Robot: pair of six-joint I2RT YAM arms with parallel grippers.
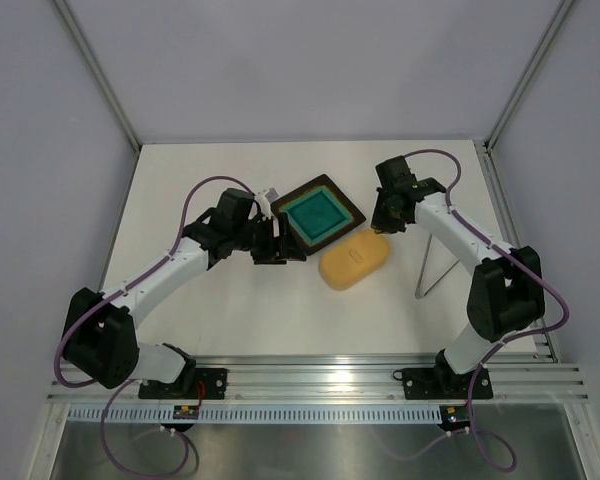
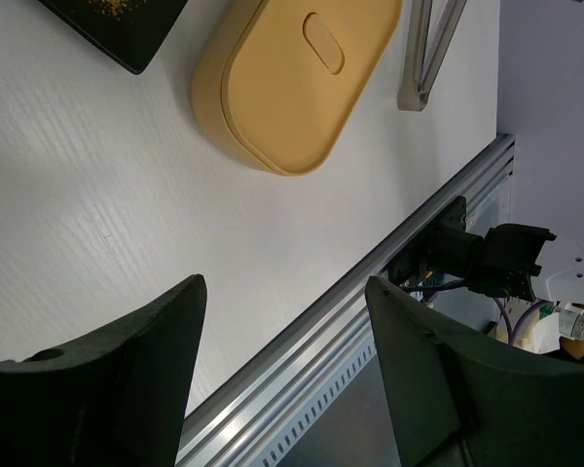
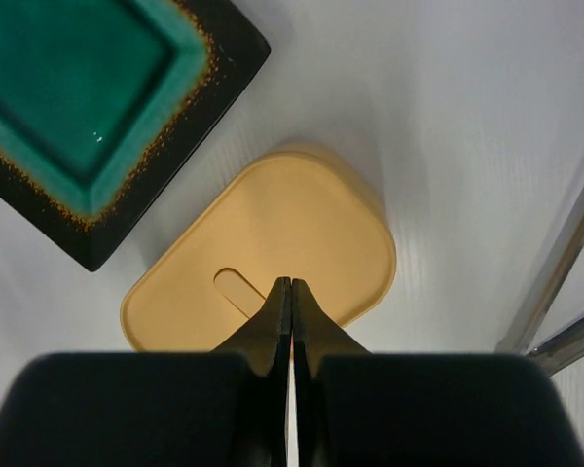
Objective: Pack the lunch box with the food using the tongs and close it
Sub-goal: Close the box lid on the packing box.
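While the one yellow-orange oval plastic lunch box [image 1: 355,262] sits on the white table [image 1: 230,310] with its matching lid [image 3: 273,224] on, just beside the one square dark-rimmed teal plate [image 1: 322,211], both claws are free; right gripper [image 3: 290,284] pinched fully together, holding nothing, tips over the lid by its oval dimple; left gripper [image 2: 284,287] spread wide, nothing between, at the plate's left corner; one pair of long thin silver metal tongs [image 1: 432,262] lies right of the box, untouched

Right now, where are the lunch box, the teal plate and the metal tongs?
lunch box [image 1: 355,259]: top external view, middle of its closed top.
teal plate [image 1: 318,212]: top external view, bare teal centre.
tongs [image 2: 414,94]: left wrist view, the joined end.
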